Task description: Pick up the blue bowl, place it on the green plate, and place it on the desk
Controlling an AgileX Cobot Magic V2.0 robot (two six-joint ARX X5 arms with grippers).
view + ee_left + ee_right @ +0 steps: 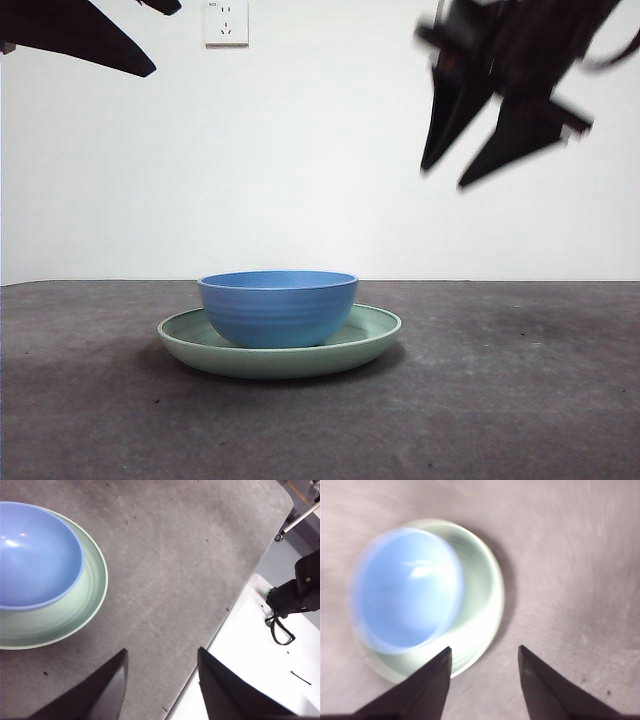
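The blue bowl (278, 307) sits upright inside the green plate (370, 330) in the middle of the desk (520, 400). High at the upper right hangs my right gripper (462, 172), open and empty, well above the bowl. In the blurred right wrist view its jaws (484, 652) frame the plate's rim (490, 600) with the bowl (407, 592) beyond them. My left gripper (161, 655) is open and empty, off to the side of the plate (75, 615) and bowl (35, 555); it shows only as a dark tip (150, 68) at the upper left.
A white wall with a socket (226, 21) stands behind the desk. The left wrist view shows the desk's edge (220, 625), a white surface (250, 680) beyond it and a black arm base (297, 590) there.
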